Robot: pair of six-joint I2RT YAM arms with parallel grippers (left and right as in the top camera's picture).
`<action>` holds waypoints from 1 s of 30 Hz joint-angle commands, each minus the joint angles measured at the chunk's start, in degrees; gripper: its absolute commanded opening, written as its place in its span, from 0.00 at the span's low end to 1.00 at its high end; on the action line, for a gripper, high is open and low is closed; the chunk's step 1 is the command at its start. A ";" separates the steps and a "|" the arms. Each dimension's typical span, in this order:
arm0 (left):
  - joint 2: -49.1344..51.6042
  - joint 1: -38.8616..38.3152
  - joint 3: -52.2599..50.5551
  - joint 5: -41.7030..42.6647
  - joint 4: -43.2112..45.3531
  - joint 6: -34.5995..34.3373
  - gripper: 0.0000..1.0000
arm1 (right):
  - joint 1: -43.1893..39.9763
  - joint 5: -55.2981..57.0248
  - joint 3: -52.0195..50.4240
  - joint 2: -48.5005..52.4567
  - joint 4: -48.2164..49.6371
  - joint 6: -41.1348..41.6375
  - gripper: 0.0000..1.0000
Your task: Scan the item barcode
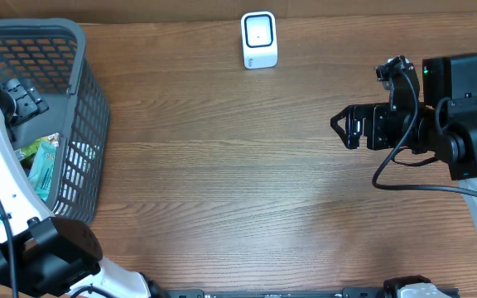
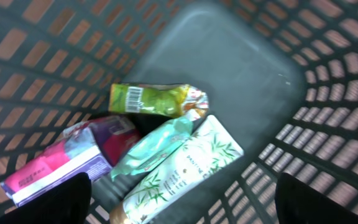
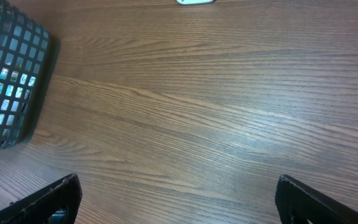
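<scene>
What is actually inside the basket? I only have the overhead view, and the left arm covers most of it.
Observer: The left wrist view shows four items on the basket floor: a green packet, a pink and purple box, a mint pouch and a white tube with a leaf print.
Operator: Is any barcode facing up?
Observer: Yes, the green packet shows one near its left end in that view.
Operator: Have the left jaws got hold of anything?
Observer: No, the left jaws stand wide apart at the bottom corners of that view, with nothing clamped between them.
</scene>
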 commanded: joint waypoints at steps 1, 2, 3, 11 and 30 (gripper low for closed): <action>0.76 2.05 1.07 -1.40 0.22 -2.78 0.87 | 0.28 0.09 1.53 -0.92 0.17 -0.31 1.00; 1.22 2.75 1.05 -1.49 0.09 -2.69 0.86 | 0.28 0.09 1.53 -0.92 0.17 -0.31 1.00; 1.70 3.37 1.03 -1.62 -0.39 -2.73 0.84 | 0.28 0.13 1.53 -0.92 0.39 -0.33 1.00; 4.52 5.53 0.76 0.85 6.03 8.52 0.78 | 0.28 0.09 1.53 -0.87 -0.96 -0.31 1.00; 9.97 8.26 0.76 -11.28 -5.77 15.80 1.00 | 0.28 0.26 1.51 -0.76 0.02 -0.26 1.00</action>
